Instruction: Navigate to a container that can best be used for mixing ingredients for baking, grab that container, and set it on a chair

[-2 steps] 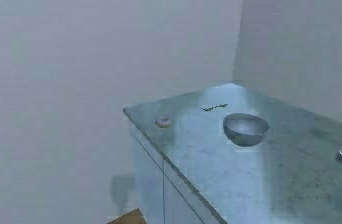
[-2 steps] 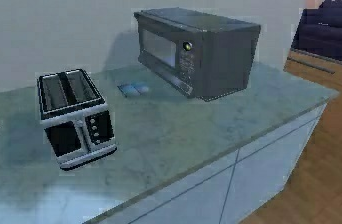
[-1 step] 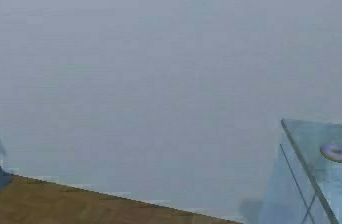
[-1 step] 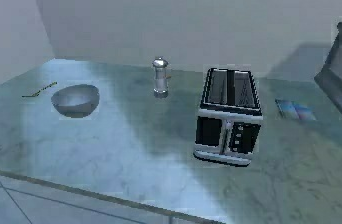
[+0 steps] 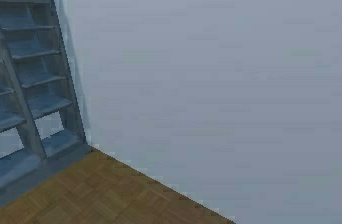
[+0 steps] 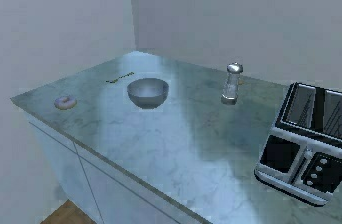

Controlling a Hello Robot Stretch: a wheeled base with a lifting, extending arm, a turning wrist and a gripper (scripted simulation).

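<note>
The gripper's state I cannot tell, while the grey bowl (image 6: 147,93) sits on the marble counter (image 6: 199,142), left of the shaker (image 6: 232,82) and toaster (image 6: 309,140), so the grab and the chair drop-off look still ahead.

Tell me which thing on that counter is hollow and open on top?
The grey bowl, in the middle of the counter. The shaker is tall and capped, the toaster boxy with slots, the small pink thing flat.
</note>
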